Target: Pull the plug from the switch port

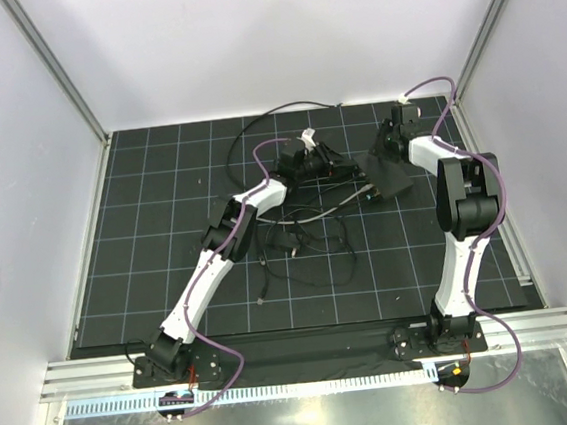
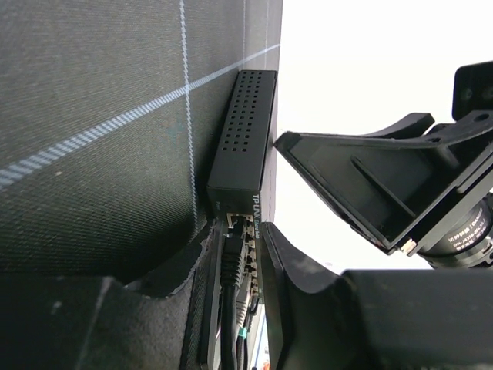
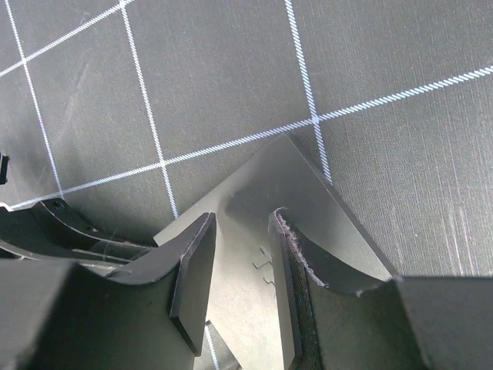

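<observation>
Left fingers (image 2: 296,262) flank plug (image 2: 231,250) in switch port (image 2: 239,222), right fingers (image 3: 192,270) both over switch (image 3: 262,200) top, grips unclear, overhead hides plug.

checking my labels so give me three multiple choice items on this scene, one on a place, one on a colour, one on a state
1. The left gripper is: A at the port row of the flat matte-black switch box; B by its own base; C against the wall.
2. The grid lines on the dark mat are: A red; B white; C yellow.
3. The black cable plug is: A loose on the mat; B dangling; C seated in a port.
A, its fingers flank the ports; B, the lines show white; C, it sits in the row.
</observation>
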